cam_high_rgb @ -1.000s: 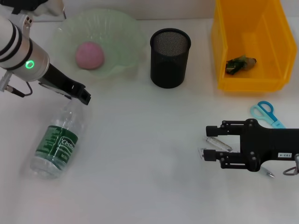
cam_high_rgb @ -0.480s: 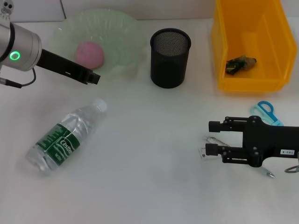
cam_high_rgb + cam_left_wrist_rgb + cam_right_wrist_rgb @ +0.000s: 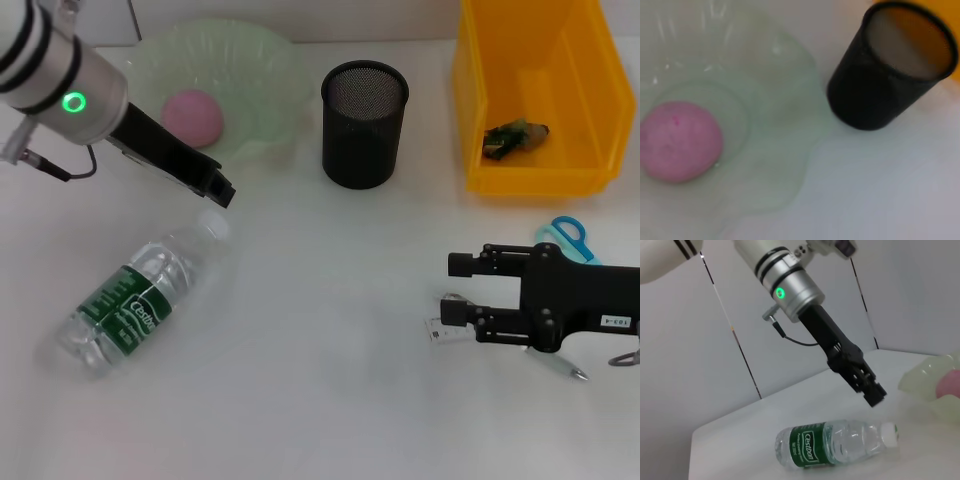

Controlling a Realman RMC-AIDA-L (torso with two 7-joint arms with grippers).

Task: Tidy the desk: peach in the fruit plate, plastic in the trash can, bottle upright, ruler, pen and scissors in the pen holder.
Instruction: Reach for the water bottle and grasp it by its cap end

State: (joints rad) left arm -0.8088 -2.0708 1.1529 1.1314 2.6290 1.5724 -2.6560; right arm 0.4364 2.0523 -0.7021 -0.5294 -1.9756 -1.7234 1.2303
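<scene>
A white desk [image 3: 320, 400] seen from above, with two robot arms reaching in from either side. The left gripper [image 3: 217, 189] hangs in the air just above the cap end of a clear plastic bottle [image 3: 140, 295], which lies on its side at the near left with its green label facing up; the fingers look pressed together and hold nothing. Behind that arm sits a pale green fruit plate [image 3: 262, 70], and the pink peach [image 3: 193, 117] already rests in its middle. A black mesh pen holder [image 3: 364, 124] stands upright just right of the plate, with nothing showing inside it. At the far right is a yellow bin serving as the trash can [image 3: 585, 100], with a crumpled piece of plastic [image 3: 514, 136] lying on its floor. The right gripper [image 3: 457, 290] sits low over the desk at the near right, its two black fingers spread apart and pointing left, with a clear ruler [image 3: 437, 328] lying under them (only its end shows). A pen [image 3: 569, 369] pokes out from beneath the same arm, and the blue-handled scissors [image 3: 565, 238] lie just behind it, near the bin.
</scene>
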